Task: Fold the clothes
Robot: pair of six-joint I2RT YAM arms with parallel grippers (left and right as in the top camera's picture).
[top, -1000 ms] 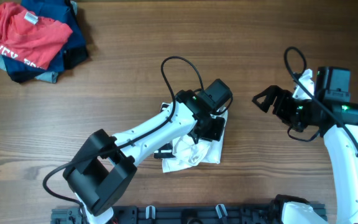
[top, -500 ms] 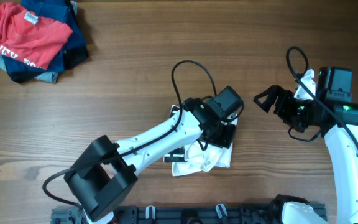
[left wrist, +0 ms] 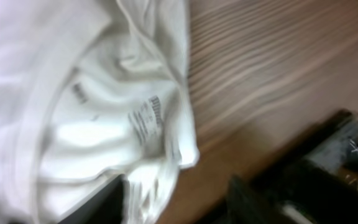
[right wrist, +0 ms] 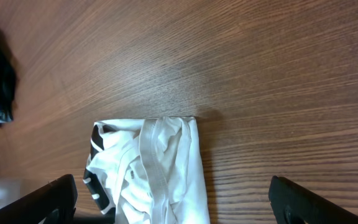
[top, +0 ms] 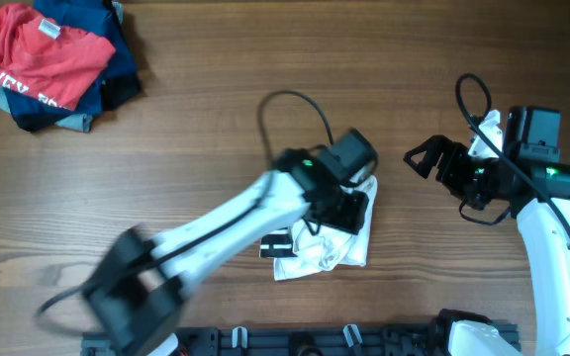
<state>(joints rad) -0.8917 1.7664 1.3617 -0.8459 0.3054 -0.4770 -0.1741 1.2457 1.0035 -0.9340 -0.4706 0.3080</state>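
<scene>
The clothes, a crumpled white shirt (top: 317,249), lie bunched in the middle of the table. In the left wrist view its collar and small printed label (left wrist: 146,119) fill the left half. My left gripper (top: 342,206) hovers over the shirt's far right part, blurred by motion. Its jaws (left wrist: 179,202) stand apart; loose fabric hangs by the left finger (left wrist: 98,204) and nothing is pinched. My right gripper (top: 426,158) stands open to the right of the shirt, above bare wood. In the right wrist view the shirt (right wrist: 163,168) lies ahead between the spread fingers (right wrist: 48,199).
A pile of a red printed T-shirt (top: 30,54) on navy garments (top: 117,69) sits at the far left corner. A dark striped piece (top: 277,243) shows at the white shirt's left edge. The arm bases and rail (top: 295,341) line the near edge.
My left gripper dragged the white shirt a little to the right, then opened and let go of it. The right arm has not moved.
</scene>
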